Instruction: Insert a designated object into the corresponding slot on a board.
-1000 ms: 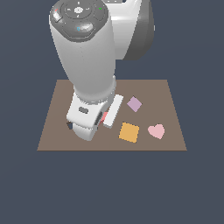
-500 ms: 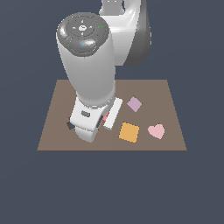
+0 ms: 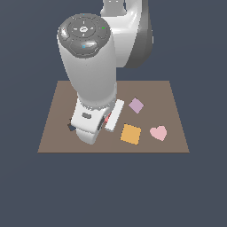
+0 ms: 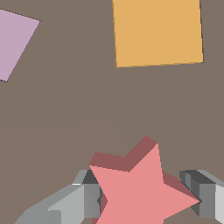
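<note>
In the wrist view we see the red star (image 4: pixel 139 191) lying between the two grey fingers (image 4: pixel 83 200) of the gripper (image 4: pixel 142 199), one finger at each side of it; whether they press it we cannot tell. The star lies over the brown board (image 4: pixel 65 113), near the orange square (image 4: pixel 157 30) and the lilac square (image 4: pixel 15 41). In the exterior view the arm (image 3: pixel 91 75) hides most of the star.
</note>
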